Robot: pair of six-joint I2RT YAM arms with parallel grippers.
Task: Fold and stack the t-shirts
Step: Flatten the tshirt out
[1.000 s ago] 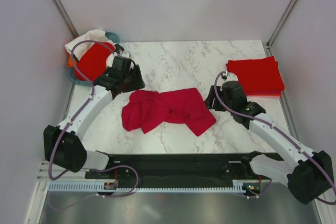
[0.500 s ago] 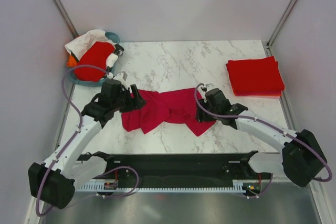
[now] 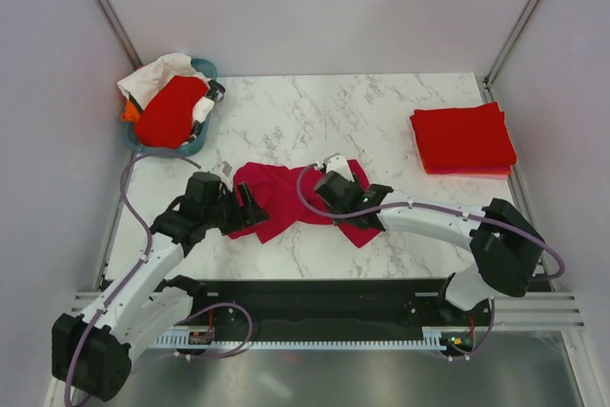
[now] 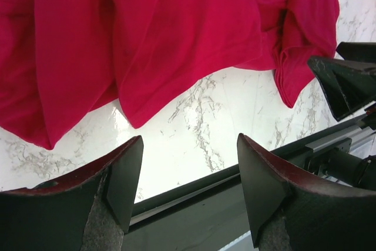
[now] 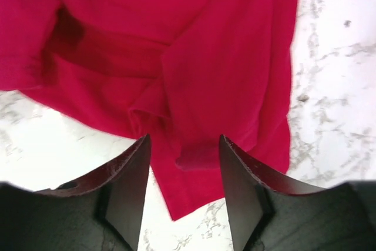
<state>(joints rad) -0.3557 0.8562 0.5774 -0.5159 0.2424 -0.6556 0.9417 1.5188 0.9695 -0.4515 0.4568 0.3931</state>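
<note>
A deep crimson-pink t-shirt (image 3: 300, 197) lies crumpled on the middle of the marble table. My left gripper (image 3: 250, 209) is open and empty at the shirt's left edge. In the left wrist view (image 4: 188, 186) its jaws stand over bare marble by the table's front edge, just short of the shirt (image 4: 164, 39). My right gripper (image 3: 357, 209) is open over the shirt's right part. In the right wrist view (image 5: 185, 186) a small fold of the shirt (image 5: 200, 157) lies between the spread fingers, which are not closed on it. A bright red folded stack (image 3: 464, 138) lies at the far right.
A teal basket (image 3: 196, 145) at the far left holds a red shirt (image 3: 170, 110) and white cloth (image 3: 157, 71). The black front rail (image 3: 315, 295) runs along the near table edge. The right gripper's black body (image 4: 346, 83) shows at the right of the left wrist view.
Both arms have closed in on the crimson shirt. The left gripper moved nearer and to its left edge. The right gripper moved left over its right part. The shirt has not moved.
</note>
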